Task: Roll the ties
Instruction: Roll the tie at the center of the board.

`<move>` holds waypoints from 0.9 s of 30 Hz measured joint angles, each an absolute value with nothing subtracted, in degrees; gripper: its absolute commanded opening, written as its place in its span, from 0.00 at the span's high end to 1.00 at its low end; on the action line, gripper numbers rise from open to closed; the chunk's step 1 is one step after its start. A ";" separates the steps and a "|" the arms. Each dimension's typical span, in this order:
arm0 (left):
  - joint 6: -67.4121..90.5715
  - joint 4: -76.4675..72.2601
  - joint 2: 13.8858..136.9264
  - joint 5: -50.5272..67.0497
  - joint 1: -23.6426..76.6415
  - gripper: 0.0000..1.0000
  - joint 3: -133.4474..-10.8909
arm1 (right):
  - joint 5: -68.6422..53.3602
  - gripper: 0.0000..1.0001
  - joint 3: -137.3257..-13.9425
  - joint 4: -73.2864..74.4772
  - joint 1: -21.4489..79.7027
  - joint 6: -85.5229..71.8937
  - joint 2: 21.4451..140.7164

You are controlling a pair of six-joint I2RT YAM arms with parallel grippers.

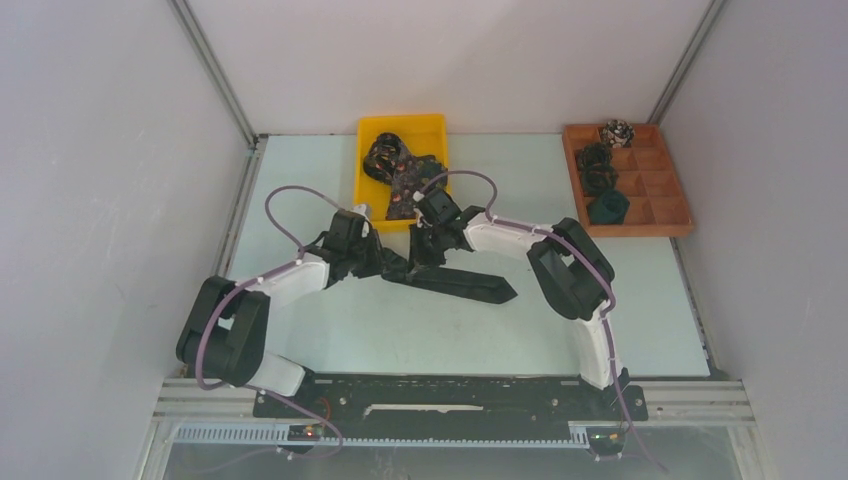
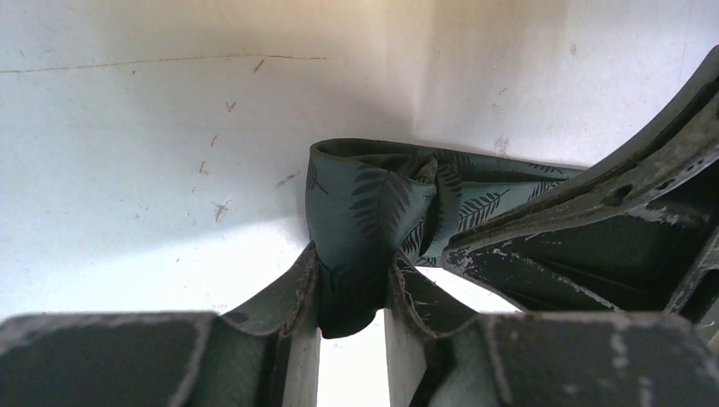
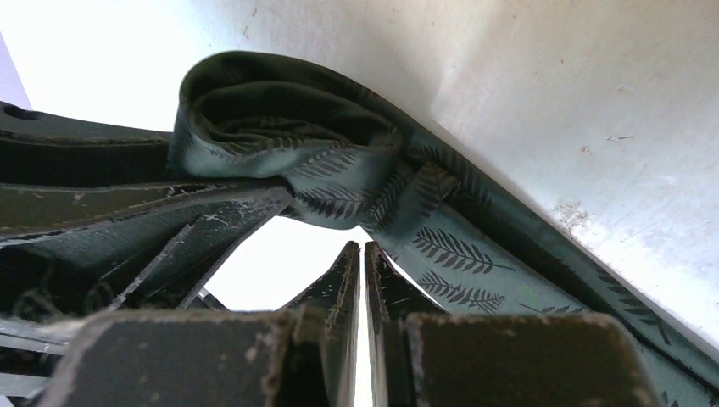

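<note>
The left fingers (image 2: 284, 305) pinch the rolled start of the tie (image 1: 460, 283) at mid-bench (image 1: 400, 340). The right fingers (image 3: 335, 288), pressed together and empty, sit just beside that coil. The tie's unrolled length runs right and slightly nearer, so I judge rolling must head that way.

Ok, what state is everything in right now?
green tie: one end rolled, rest lying flat.
left tool: shut on the green tie's roll.
right tool: shut, tips at the roll.
yellow bin: holds loose ties.
wooden tray: several compartments hold rolled ties.
</note>
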State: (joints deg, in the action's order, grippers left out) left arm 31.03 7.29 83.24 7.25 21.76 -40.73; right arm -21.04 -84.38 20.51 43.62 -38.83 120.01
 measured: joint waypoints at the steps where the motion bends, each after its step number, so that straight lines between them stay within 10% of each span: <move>1: 31.03 7.35 83.11 6.90 21.76 0.76 -40.73 | -21.04 0.92 -84.12 20.29 43.75 -38.83 120.03; 27: 30.48 14.48 80.58 -2.44 22.28 0.75 -41.63 | -22.92 0.96 -81.30 16.05 43.86 -39.03 122.30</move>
State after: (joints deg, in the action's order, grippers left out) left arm 30.48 14.48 80.58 -2.44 22.28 -41.63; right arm -22.92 -81.30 16.05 43.86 -39.03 122.30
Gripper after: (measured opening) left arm 0.293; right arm 0.044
